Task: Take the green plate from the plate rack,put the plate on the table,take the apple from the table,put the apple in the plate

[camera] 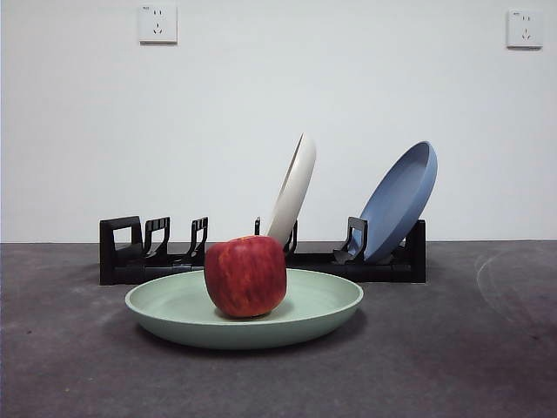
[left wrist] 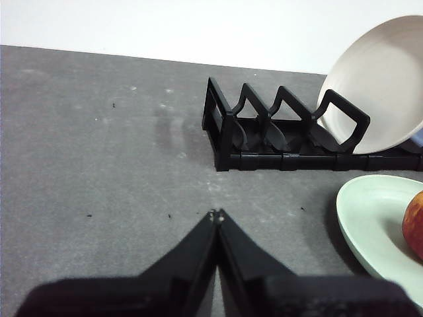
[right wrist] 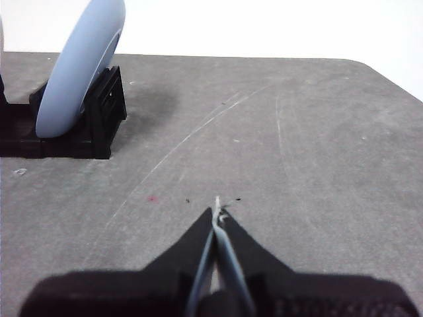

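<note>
The green plate (camera: 244,310) lies flat on the table (camera: 452,366) in front of the plate rack (camera: 261,258). The dark red apple (camera: 245,275) rests inside it, at about the plate's middle. In the left wrist view the plate's edge (left wrist: 370,224) and a sliver of the apple (left wrist: 415,223) show beside the rack (left wrist: 284,135). My left gripper (left wrist: 216,214) is shut and empty, hovering over bare table well clear of the plate. My right gripper (right wrist: 218,212) is shut and empty too, over the table past the rack's other end (right wrist: 99,115).
A cream-white plate (camera: 294,187) leans in the middle of the rack and a blue plate (camera: 399,202) leans at its right end. The rack's left slots hold nothing. Two wall sockets (camera: 157,23) sit high on the white wall behind.
</note>
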Tool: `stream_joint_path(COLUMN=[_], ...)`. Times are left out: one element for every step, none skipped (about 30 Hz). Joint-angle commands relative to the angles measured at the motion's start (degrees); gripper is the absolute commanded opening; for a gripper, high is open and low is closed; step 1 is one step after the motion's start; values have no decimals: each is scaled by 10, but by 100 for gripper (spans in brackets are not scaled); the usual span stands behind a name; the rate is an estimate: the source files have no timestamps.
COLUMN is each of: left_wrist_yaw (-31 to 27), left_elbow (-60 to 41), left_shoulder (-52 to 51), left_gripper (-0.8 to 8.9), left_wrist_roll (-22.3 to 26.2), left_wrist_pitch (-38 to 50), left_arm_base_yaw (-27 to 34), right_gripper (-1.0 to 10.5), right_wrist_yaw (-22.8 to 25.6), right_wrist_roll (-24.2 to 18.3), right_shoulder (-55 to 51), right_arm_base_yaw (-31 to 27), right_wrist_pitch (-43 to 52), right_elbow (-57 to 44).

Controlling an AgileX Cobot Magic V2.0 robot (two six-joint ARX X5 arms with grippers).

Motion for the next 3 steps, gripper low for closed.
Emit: stream_joint_path(left_wrist_yaw=[-2, -2, -2], left_elbow=[-4, -4, -4], left_shoulder=[0, 0, 0], left_gripper=[-4, -4, -4], left_wrist_roll=[5, 5, 5], left_wrist_pitch=[6, 6, 6], left_arm_base_yaw=[2, 2, 2], right_gripper=[1, 1, 1], right_wrist_yaw=[-2, -2, -2], right_wrist_roll=[8, 8, 8], right_shoulder=[-1, -1, -1], right_arm_base_yaw=[-2, -2, -2], right_wrist_pitch=[3, 3, 3], right_elbow=[-7, -7, -7])
